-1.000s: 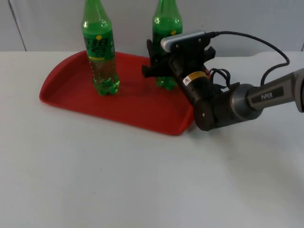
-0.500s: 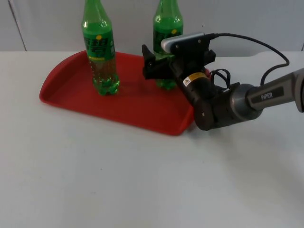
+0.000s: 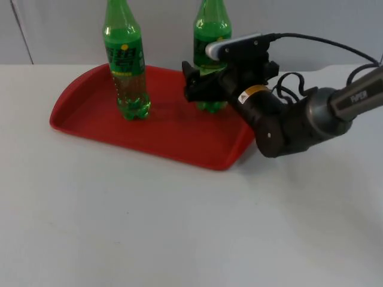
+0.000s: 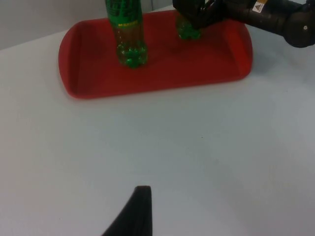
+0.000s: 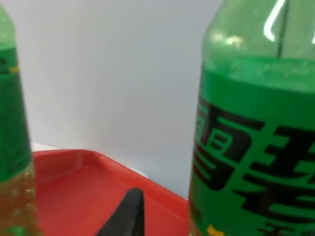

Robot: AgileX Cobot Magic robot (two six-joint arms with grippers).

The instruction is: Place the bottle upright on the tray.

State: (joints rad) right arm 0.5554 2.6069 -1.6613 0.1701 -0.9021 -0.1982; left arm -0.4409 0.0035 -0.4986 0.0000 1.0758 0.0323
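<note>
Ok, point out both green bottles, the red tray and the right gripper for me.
Left bottle (image 3: 125,66): top view, on its label.
Right bottle (image 3: 210,30): top view, on its upper body.
Red tray (image 3: 161,128): top view, bare floor.
Right gripper (image 3: 192,84): top view, between its fingertips.

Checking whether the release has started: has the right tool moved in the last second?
Yes. The right tool has drawn back toward the tray's right end, beside the standing right bottle.

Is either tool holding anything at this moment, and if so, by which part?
Nothing is held. The right tool is open beside the right-hand bottle, which stands upright on the red tray.
</note>
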